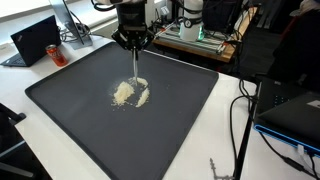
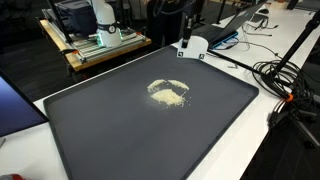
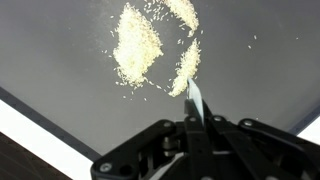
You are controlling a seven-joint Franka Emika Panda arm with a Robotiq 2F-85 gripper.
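The hand [image 3: 193, 122] is clamped shut on a thin tool [image 3: 193, 98], whose narrow pale strip sticks out from between the black fingers. In the wrist view the tool's pointed tip hovers at the lower end of a curved streak of grains [image 3: 185, 68]. A broader, roughly oval heap [image 3: 137, 45] lies just beside that streak, with loose specks scattered around both.

In an exterior view the hand [image 1: 133, 42] hangs straight above the grains [image 1: 130, 92] and the tool [image 1: 136, 65] shows as a slim vertical line pointing down towards them. That view does not show the blade's flat shape. The other outside camera shows the grains [image 2: 168, 92] as an arc over a small mound near the middle of the mat [image 2: 120, 135], but the hand cannot be made out there.

The grains are cream-coloured, fine and granular. The mat [image 1: 70, 100] is dark, matte and rectangular with rounded corners, and it lies on a white tabletop [image 1: 228, 135].

Beyond the mat's edge, an open laptop [image 1: 35, 40] and a red can [image 1: 57, 55] stand near one corner, and black cables [image 2: 280, 75] trail over the tabletop.
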